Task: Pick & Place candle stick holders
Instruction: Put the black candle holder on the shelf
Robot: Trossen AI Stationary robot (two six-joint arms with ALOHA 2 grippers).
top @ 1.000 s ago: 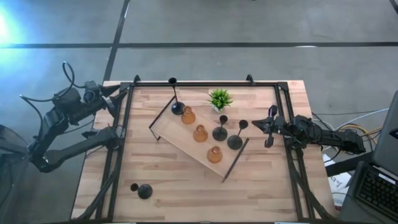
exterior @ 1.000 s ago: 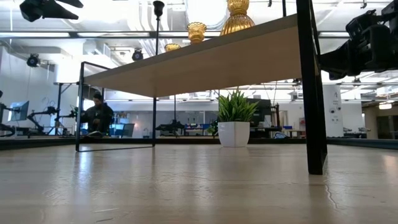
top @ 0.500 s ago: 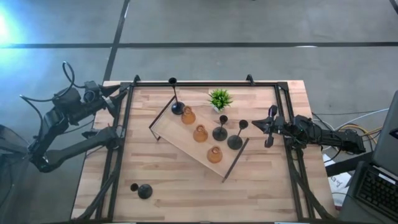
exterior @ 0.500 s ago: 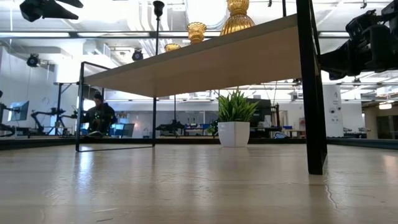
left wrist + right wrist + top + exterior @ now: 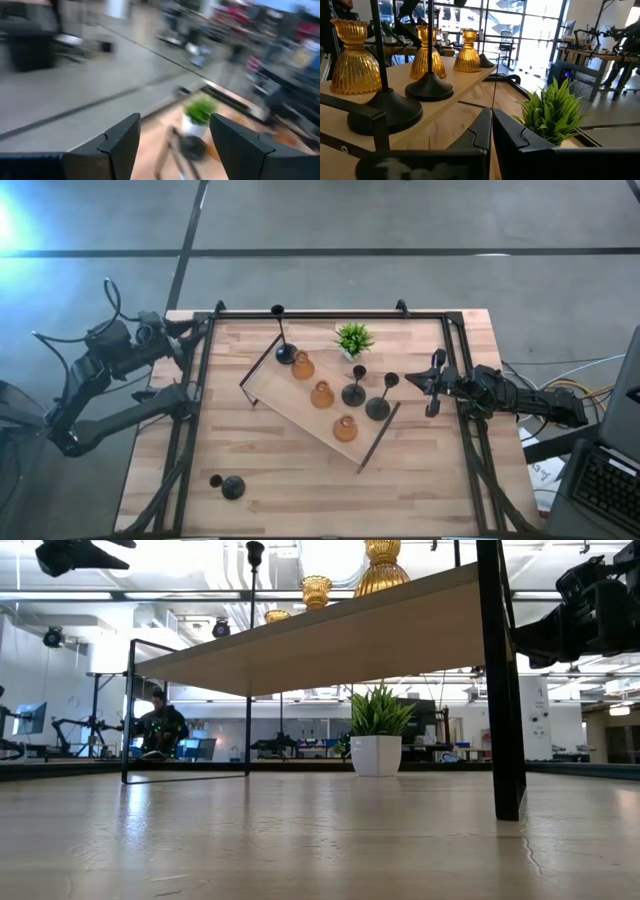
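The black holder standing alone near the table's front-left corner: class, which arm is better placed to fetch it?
Probably the left. The black holder stands on the left gripper's side; the right gripper waits across the tray.

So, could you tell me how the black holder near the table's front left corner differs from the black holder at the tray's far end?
The near black holder stands upright on the bare table; the far black holder rests on the wooden tray. The first sits alone; the second is beside an amber holder. Both have a round base and thin stem.
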